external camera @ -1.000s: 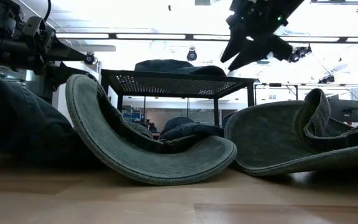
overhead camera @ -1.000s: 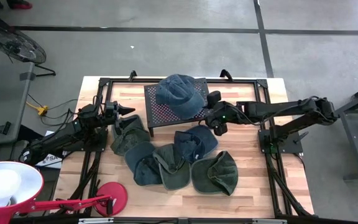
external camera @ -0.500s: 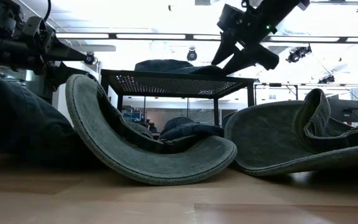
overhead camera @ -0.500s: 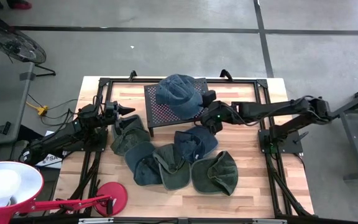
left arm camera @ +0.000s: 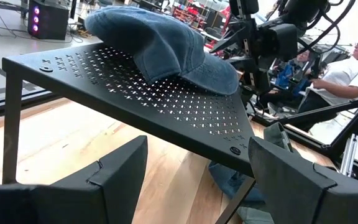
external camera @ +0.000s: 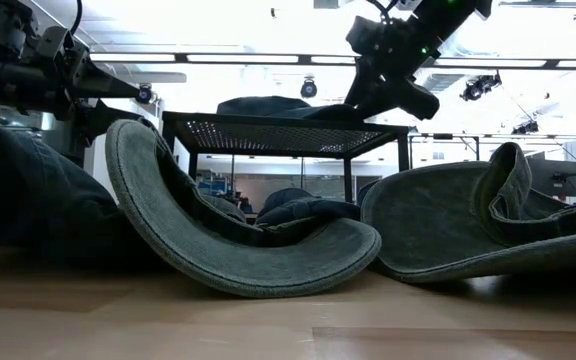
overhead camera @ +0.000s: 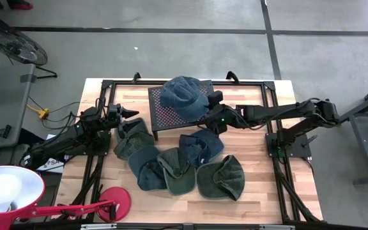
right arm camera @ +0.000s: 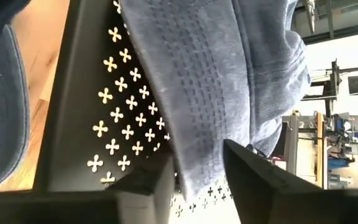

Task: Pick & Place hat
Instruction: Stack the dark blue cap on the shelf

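Note:
A blue denim hat lies crown up on a black perforated stand at the table's far middle; its brim points toward the table's right. My right gripper is open at the stand's right near corner. In the right wrist view its fingers stand on either side of the brim's edge. My left gripper waits open, left of the stand, above the green hats. The left wrist view shows the hat resting on the stand. My right gripper has the hat's brim edge between its two fingers, coming slanted down from the table's right. I cannot tell whether the fingers touch the brim. The hat lies on the stand.
Several green and blue hats lie heaped on the wood in front of the stand, some brim up. A red lamp stands at the near left corner. A person sits beyond the table.
My right gripper has moved toward the table's left and far edge, from beside the stand to the hat's brim at the stand's right near corner. The hat and my left arm have kept still.

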### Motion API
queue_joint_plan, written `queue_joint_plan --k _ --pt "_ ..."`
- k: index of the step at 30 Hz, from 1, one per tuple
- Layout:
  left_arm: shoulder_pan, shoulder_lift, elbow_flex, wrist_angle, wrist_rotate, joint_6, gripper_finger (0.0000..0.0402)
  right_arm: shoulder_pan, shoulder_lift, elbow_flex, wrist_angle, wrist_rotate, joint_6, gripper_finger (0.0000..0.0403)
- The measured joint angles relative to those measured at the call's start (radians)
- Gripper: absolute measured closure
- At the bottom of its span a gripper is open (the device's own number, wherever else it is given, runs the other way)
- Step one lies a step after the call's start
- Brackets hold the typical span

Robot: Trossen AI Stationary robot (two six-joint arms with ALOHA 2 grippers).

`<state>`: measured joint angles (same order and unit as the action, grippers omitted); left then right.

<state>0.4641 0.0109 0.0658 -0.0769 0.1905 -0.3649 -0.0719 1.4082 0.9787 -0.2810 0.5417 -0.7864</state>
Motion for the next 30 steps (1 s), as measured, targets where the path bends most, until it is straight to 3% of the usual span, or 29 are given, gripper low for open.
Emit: queue_joint_plan --k 10,15,24,30 --pt "0.000 0.000 0.000 0.000 0.000 0.000 0.0126 0.001 -0.011 0.004 0.020 0.030 0.001 0.0393" --pt "0.000 0.000 0.000 0.000 -0.003 0.000 0.0126 0.001 -0.025 0.002 0.046 0.105 0.069 0.0397" --pt "0.000 0.000 0.000 0.000 -0.003 0.000 0.0126 0.023 -0.087 -0.001 -0.028 0.369 0.269 0.0397" --pt "0.000 0.000 0.000 0.000 -0.002 0.000 0.0126 0.059 -0.107 -0.001 -0.091 0.384 0.390 0.0398"
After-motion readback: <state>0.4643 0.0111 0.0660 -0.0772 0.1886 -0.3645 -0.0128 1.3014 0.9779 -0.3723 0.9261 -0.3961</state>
